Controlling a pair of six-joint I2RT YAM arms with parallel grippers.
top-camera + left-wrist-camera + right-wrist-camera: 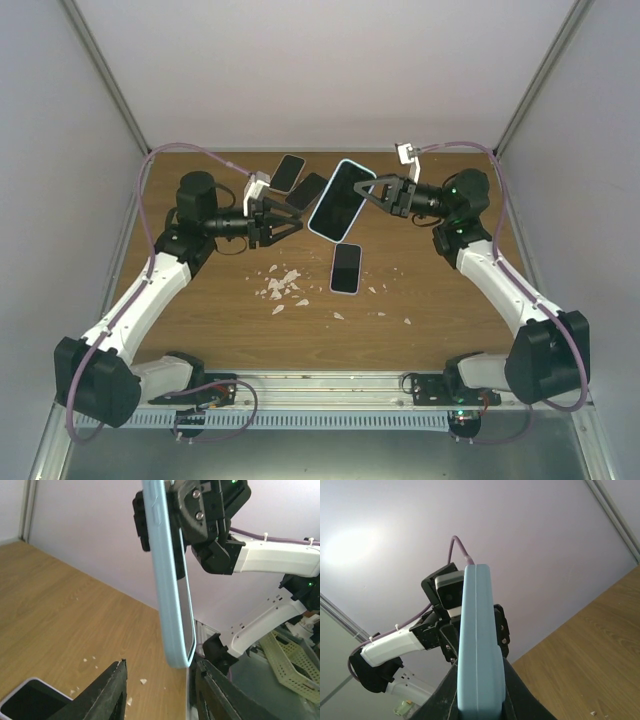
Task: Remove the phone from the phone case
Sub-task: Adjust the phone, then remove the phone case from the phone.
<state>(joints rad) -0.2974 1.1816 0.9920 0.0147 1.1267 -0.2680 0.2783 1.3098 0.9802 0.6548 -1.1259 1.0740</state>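
The phone (338, 197), seated in its pale blue phone case (165, 580), is held clear above the counter (450, 290) by the right pincer (368, 188), which is clamped on the case's edge. The left pincer (286, 224) is partly open just beside the case's other end, with nothing gripped. A loose phone (346, 268) is laid flat on the counter nearby, with white crumbs (281, 286) scattered beside it.

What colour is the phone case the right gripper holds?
Light blue; the phone case shows best in the right wrist view.
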